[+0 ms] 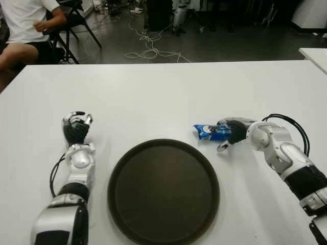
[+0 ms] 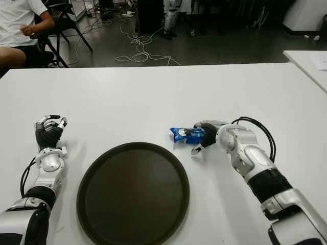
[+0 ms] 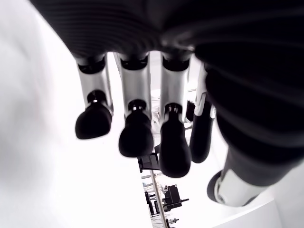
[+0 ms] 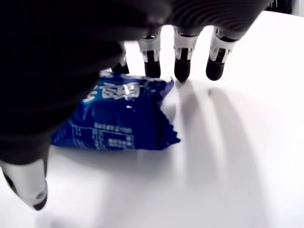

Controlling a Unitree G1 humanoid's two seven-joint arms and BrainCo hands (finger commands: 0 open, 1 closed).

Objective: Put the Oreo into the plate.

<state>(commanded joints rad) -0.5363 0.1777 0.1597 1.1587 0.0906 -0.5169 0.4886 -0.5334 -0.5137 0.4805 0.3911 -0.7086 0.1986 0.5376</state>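
Nearest the head camera lies the round dark-brown tray-like plate [image 1: 163, 191], bare inside, on the white table [image 1: 168, 97]. Just beyond its far right rim, apart from it, sits the small blue foil Oreo packet [image 1: 210, 132] flat on the tabletop.

Over that packet is the right hand [image 1: 231, 133], reaching in from the robot's right. Its wrist view shows the fingertips [image 4: 182, 69] coming down at the packet's far edge and the thumb [image 4: 29, 183] on the near side, so the packet [image 4: 118, 118] sits between them, bracketed but not yet pinched; the fingers are spread and nothing is lifted.

To do this step well, I judge the fingers should curl in until they press the wrapper against the thumb across its short width, catching the biscuit body rather than only the crimped end, since thin foil will likely slide or crumple. A low, firm pinch before any lift should keep it from skidding across the smooth table.

Beside the plate's left rim, the left hand [image 1: 75, 126] shows idle, fingers [image 3: 137, 137] loosely bent and holding nothing.
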